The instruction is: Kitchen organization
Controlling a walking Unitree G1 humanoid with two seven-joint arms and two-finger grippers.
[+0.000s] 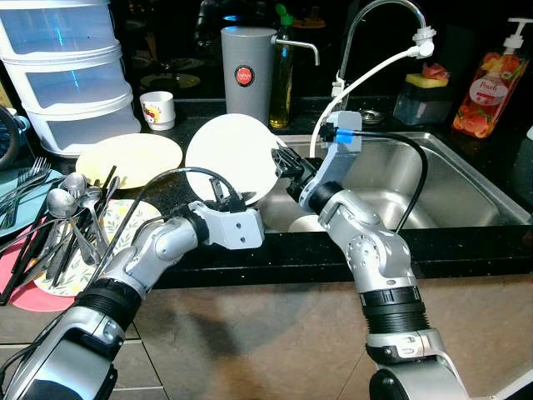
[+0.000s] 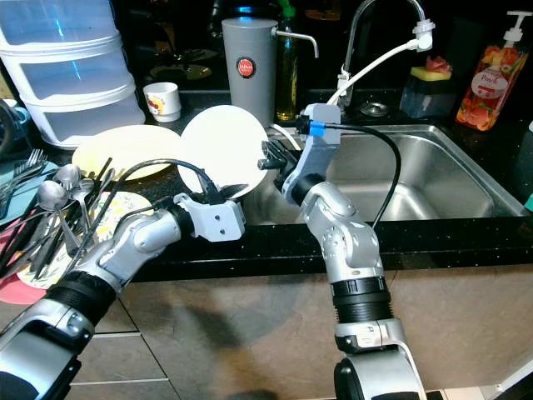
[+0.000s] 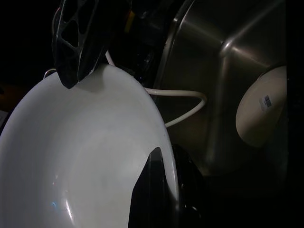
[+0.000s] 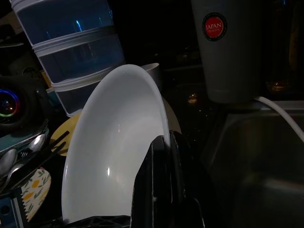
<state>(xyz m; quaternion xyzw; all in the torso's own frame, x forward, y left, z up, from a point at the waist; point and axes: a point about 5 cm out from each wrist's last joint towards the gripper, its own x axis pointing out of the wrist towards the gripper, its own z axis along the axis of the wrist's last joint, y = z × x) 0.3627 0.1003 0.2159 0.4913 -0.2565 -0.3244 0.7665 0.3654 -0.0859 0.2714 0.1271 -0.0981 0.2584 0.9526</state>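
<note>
Both claws clamp the white plate (image 1: 231,158), left claw (image 1: 226,200) below, right claw (image 1: 286,169) beside, above the counter's front edge; probably next one claw must release.

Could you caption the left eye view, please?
Both claws grip a white plate upright at the sink edge.

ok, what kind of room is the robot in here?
Most likely a home kitchen, at the sink counter: a steel sink with a tap, a pile of cutlery on the black counter, and a white plate held by both grippers.
</note>
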